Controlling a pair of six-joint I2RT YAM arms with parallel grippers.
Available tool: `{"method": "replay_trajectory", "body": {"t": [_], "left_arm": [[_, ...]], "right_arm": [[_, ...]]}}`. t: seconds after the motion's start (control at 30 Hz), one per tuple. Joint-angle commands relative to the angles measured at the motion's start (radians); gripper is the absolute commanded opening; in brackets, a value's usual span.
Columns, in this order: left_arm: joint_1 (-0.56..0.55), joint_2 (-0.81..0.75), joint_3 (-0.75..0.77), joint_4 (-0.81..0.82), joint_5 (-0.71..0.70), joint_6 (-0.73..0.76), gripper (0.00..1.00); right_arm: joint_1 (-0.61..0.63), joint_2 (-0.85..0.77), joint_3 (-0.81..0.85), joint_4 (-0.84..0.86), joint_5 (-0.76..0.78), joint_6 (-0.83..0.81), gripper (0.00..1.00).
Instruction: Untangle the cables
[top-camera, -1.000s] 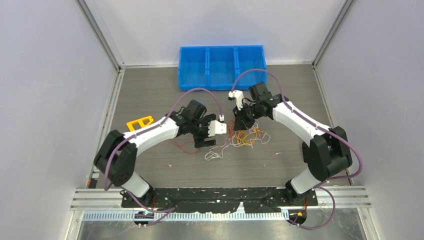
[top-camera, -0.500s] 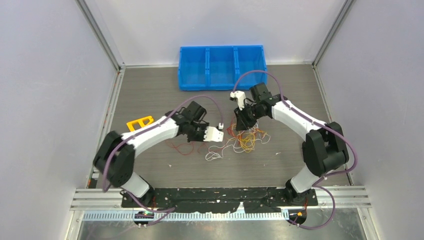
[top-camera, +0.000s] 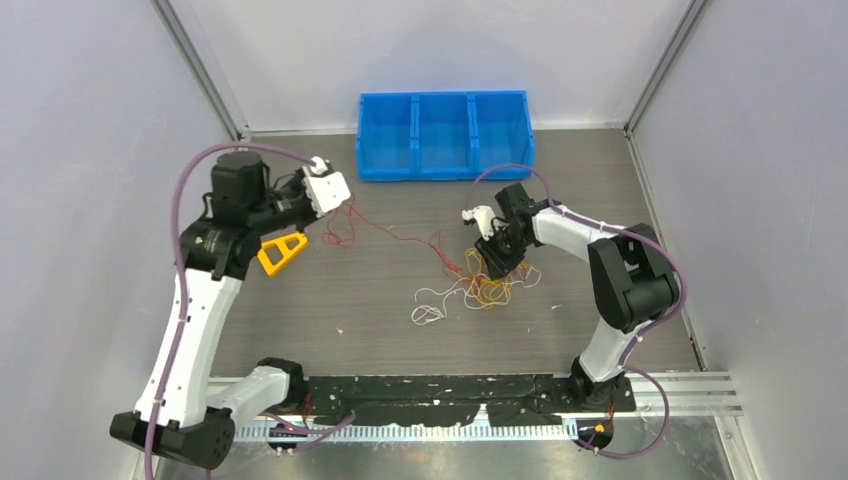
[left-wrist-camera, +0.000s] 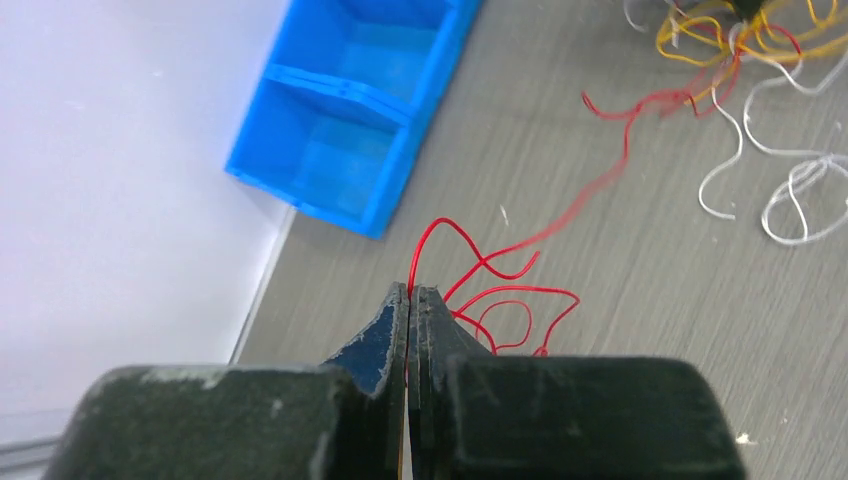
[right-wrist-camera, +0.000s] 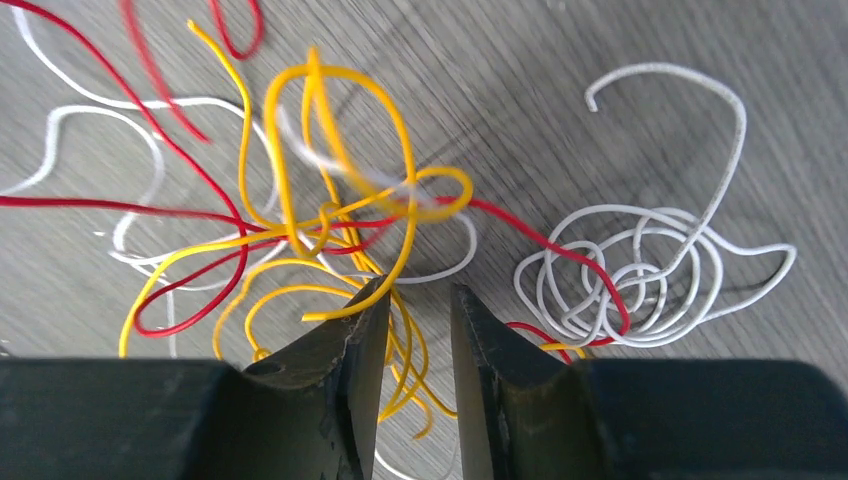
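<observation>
The cables (top-camera: 490, 285) lie mid-table as a small tangle of yellow, red and white wires, with loose white strands (top-camera: 430, 310) to its left. My left gripper (top-camera: 330, 190) is raised at the far left and shut on a red wire (top-camera: 400, 235), which stretches from it back to the tangle. In the left wrist view the red wire (left-wrist-camera: 480, 265) leaves the closed fingertips of that gripper (left-wrist-camera: 412, 290). My right gripper (top-camera: 497, 262) hovers low over the tangle. The right wrist view shows it (right-wrist-camera: 418, 290) open, yellow wires (right-wrist-camera: 330, 200) running through the gap unclamped, and a white coil (right-wrist-camera: 640, 270) at right.
A blue three-compartment bin (top-camera: 443, 135) stands against the back wall and also shows in the left wrist view (left-wrist-camera: 340, 130). A yellow triangular piece (top-camera: 280, 250) lies on the table under the left arm. Walls close in both sides.
My left gripper shut on a red wire, then swung up and back to the left, drawing it out of the tangle. My right gripper opened over the tangle.
</observation>
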Motion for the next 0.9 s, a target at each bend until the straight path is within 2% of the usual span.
{"method": "replay_trajectory", "body": {"t": [0.0, 0.17, 0.27, 0.4, 0.53, 0.67, 0.87], "left_arm": [[0.076, -0.034, 0.102, 0.055, 0.095, -0.175, 0.00], [0.146, -0.043, 0.222, 0.188, 0.126, -0.368, 0.00], [0.152, -0.031, 0.282, 0.195, 0.152, -0.434, 0.00], [0.155, -0.030, 0.321, 0.286, 0.111, -0.522, 0.00], [0.160, -0.005, 0.387, 0.361, 0.000, -0.606, 0.00], [0.213, 0.030, 0.480, 0.474, -0.085, -0.798, 0.00], [0.220, 0.090, 0.640, 0.453, -0.187, -0.886, 0.00]], "right_arm": [[-0.013, 0.023, -0.002, -0.002, 0.089, -0.051, 0.36], [-0.033, 0.033, -0.003, -0.031, 0.117, -0.073, 0.39], [-0.040, 0.024, -0.006, -0.039, 0.108, -0.081, 0.39], [-0.042, 0.011, -0.009, -0.046, 0.102, -0.085, 0.40], [-0.042, 0.001, -0.013, -0.057, 0.103, -0.097, 0.42], [-0.042, -0.008, -0.028, -0.060, 0.107, -0.108, 0.43], [-0.043, -0.012, -0.043, -0.059, 0.122, -0.119, 0.43]]}}
